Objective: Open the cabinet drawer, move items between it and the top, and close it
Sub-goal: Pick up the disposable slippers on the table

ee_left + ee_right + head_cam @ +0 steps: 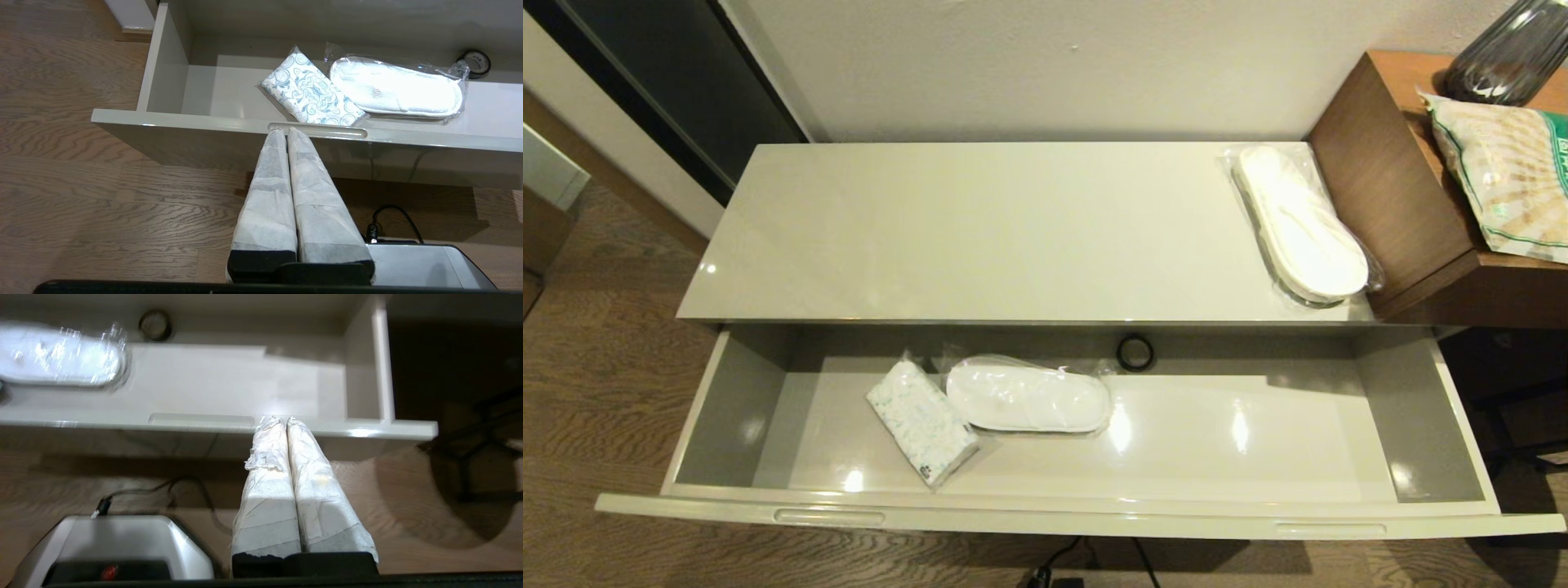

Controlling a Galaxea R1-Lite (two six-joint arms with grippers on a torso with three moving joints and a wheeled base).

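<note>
Currently, the cabinet drawer [1045, 502] stands open; left gripper [285, 131] and right gripper [282, 420], fingers pressed together, hover before its front edge.

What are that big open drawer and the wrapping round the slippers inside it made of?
The cabinet drawer looks like lacquered or laminated board, though its core is hidden: glossy cream surfaces throw sharp light spots. The slipper pair seems wrapped in thin clear plastic film, crinkled and glinting.

Both pincers — left [284, 131], right [282, 420] — closed
</note>
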